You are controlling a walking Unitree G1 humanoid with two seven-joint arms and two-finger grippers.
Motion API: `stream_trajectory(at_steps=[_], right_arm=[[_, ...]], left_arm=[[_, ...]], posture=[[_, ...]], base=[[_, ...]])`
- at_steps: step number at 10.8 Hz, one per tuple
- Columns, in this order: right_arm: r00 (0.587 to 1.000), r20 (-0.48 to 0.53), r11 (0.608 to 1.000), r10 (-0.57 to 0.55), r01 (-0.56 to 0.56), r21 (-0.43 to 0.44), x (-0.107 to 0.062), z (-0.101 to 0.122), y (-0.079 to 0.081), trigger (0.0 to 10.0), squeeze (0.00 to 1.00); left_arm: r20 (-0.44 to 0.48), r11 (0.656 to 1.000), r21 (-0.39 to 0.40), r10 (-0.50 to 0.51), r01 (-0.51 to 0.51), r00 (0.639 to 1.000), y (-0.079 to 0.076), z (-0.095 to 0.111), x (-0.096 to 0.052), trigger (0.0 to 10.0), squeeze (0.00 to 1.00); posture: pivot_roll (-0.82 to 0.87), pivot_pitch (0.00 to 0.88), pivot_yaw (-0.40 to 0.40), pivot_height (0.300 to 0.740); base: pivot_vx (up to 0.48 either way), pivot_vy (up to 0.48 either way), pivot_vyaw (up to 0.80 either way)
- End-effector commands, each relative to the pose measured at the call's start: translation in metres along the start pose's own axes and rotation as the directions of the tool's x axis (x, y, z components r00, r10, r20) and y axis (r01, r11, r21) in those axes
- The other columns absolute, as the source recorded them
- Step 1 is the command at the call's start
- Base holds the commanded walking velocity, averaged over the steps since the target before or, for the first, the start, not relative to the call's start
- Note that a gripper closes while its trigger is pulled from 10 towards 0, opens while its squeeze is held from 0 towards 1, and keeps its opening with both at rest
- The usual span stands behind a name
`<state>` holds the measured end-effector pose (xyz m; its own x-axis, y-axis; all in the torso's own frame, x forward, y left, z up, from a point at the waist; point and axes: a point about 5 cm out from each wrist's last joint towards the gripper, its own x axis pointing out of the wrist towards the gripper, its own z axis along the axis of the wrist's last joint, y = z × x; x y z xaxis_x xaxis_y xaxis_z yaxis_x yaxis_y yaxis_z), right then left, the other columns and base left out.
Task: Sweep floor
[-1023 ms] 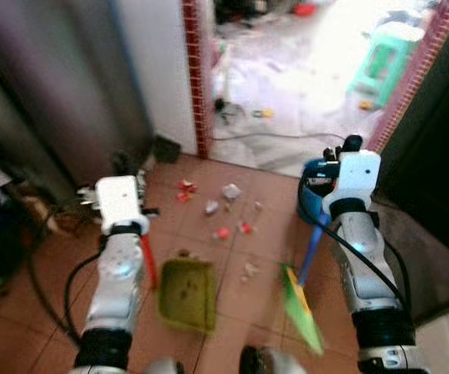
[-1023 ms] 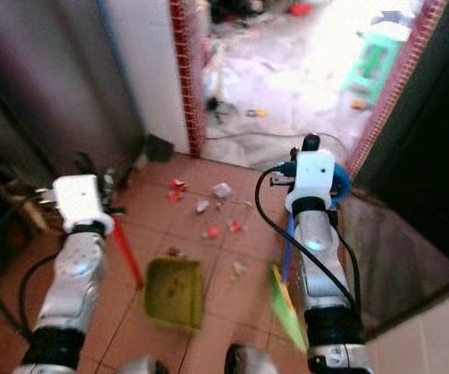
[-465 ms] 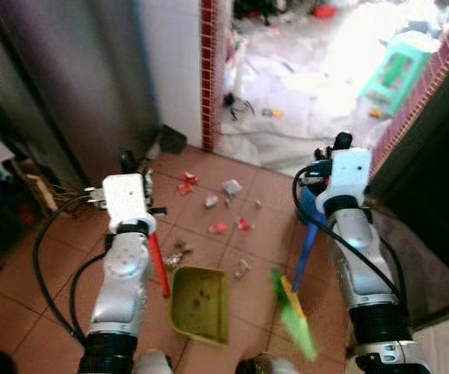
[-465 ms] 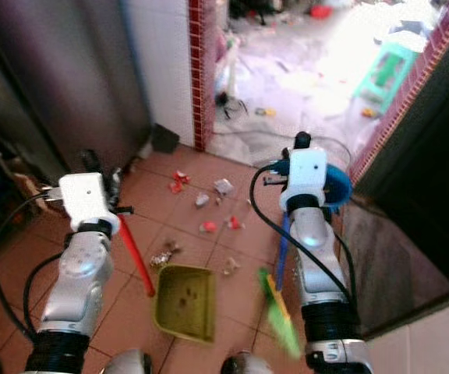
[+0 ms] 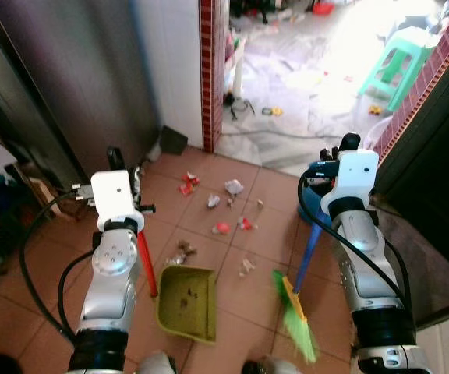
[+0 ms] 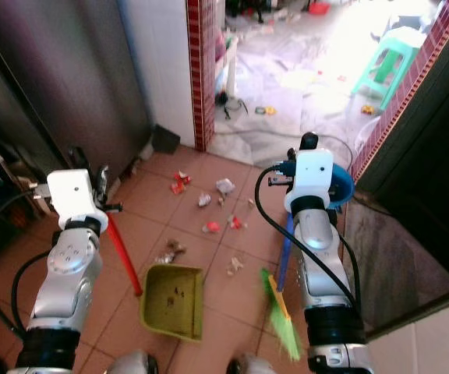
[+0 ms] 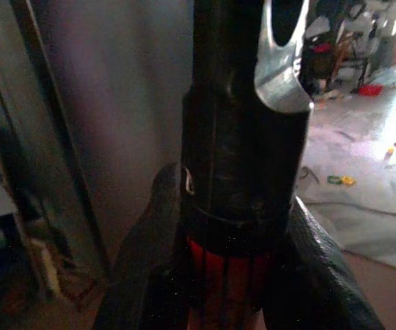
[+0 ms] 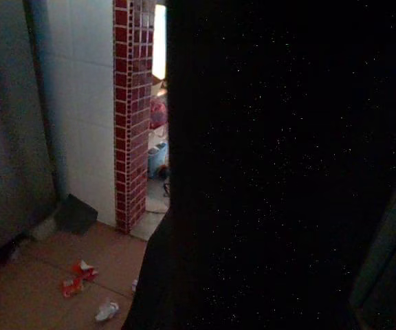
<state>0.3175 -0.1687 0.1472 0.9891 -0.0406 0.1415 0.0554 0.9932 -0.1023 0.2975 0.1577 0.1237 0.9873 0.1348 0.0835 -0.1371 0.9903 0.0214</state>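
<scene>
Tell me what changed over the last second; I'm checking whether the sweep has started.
Mostly the camera shifted as the robot moved, so the doorway shows further in. The left hand still grips the red handle of the green dustpan; the right arm still holds the blue-handled broom. The broom head remains short of the litter, which lies scattered on the tiles as before. No sweeping stroke is visible yet.

Both arms are silver tubes with rounded joint housings, each ending in a white boxy wrist block and banded in black near the shoulder. Black cables loop out from behind each wrist block and run back along the forearm. The left gripper (image 7: 236, 275) has thick, glossy black fingers (image 7: 153, 261).
</scene>
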Motion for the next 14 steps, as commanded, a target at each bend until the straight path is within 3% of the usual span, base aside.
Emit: stream_trajectory(at_steps=[1,6,14], right_arm=[[0.998,0.069,1.0,-0.009,0.008,0.008,0.007,0.016,-0.003,10.0,0.0],[0.996,0.077,0.999,0.032,-0.031,-0.009,0.002,0.016,0.007,10.0,0.0],[0.997,0.074,1.0,0.023,-0.022,-0.01,0.004,0.016,0.005,10.0,0.0]], left_arm=[[0.072,1.0,-0.016,-0.009,0.01,0.997,-0.003,0.017,0.006,10.0,0.0],[0.072,0.999,-0.036,-0.031,0.034,0.997,-0.009,0.018,0.004,10.0,0.0],[0.068,0.997,-0.051,-0.054,0.057,0.996,-0.018,0.019,0.006,10.0,0.0]], posture=[[-0.07,0.026,0.019,0.74],[-0.07,0.044,0.021,0.74],[-0.08,0.045,0.023,0.74]], base=[[0.375,0.0,0.0],[0.43,0.0,0.0],[0.441,0.0,0.0]])
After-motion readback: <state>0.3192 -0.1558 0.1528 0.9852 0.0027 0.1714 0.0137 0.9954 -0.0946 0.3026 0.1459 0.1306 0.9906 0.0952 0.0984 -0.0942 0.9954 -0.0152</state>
